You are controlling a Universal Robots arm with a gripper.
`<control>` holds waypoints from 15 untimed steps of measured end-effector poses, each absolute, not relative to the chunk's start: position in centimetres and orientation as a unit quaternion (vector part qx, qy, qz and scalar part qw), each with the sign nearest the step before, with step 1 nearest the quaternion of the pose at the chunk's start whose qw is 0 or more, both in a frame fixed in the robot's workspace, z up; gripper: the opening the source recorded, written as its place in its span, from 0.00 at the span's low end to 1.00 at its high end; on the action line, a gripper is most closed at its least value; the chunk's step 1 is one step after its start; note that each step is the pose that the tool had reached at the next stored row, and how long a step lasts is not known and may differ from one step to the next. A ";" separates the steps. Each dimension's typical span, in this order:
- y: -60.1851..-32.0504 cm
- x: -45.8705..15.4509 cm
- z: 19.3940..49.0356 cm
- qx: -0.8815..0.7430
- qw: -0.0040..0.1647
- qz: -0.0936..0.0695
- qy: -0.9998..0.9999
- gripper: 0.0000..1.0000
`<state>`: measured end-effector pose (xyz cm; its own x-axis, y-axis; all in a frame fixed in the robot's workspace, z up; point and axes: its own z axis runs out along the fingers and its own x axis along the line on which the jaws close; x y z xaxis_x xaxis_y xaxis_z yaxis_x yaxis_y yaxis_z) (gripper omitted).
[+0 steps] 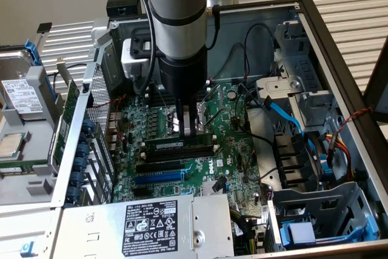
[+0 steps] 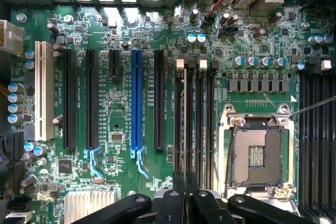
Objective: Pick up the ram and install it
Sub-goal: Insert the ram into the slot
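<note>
The robot arm is reaching straight down into an open computer case [image 1: 339, 59], with its gripper [image 1: 189, 127] standing over the memory slots of the green motherboard [image 1: 233, 150]. The ram [image 1: 182, 144] is lying lengthwise in one of those slots, a long dark stick with a pale label, directly under the fingertips [image 1: 190, 130], which are meeting its top edge. The fingers are sitting narrow, close together on the stick, apparently gripping its upper edge. In the wrist view the gripper [image 2: 185, 192] is showing as black linkages with the two fingers drawn nearly together over the ram [image 2: 185, 124], seen edge-on in the row of memory slots. Just beside that row the empty processor socket [image 2: 257, 156] is lying in its metal frame, and on the slots' other side the blue expansion slot [image 2: 136, 103] is running parallel among black ones. In the exterior view a grey power supply [image 1: 151, 222] with a black label is sitting along the near edge of the case.
</note>
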<state>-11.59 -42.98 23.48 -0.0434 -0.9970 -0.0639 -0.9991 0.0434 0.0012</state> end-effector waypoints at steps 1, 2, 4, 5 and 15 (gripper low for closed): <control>-43.0 -11.6 23.5 -0.691 0.023 0.022 0.722 0.13; -43.0 -11.6 23.4 -0.691 0.023 0.022 0.722 0.13; -43.0 -11.6 23.4 -0.691 0.023 0.022 0.722 0.13; -43.0 -11.6 23.4 -0.691 0.023 0.022 0.722 0.13; -43.0 -11.7 23.2 -0.691 0.024 0.022 0.722 0.13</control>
<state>-11.73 -42.99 23.22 -0.0432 -0.9970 -0.0641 -0.9991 0.0434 -0.0012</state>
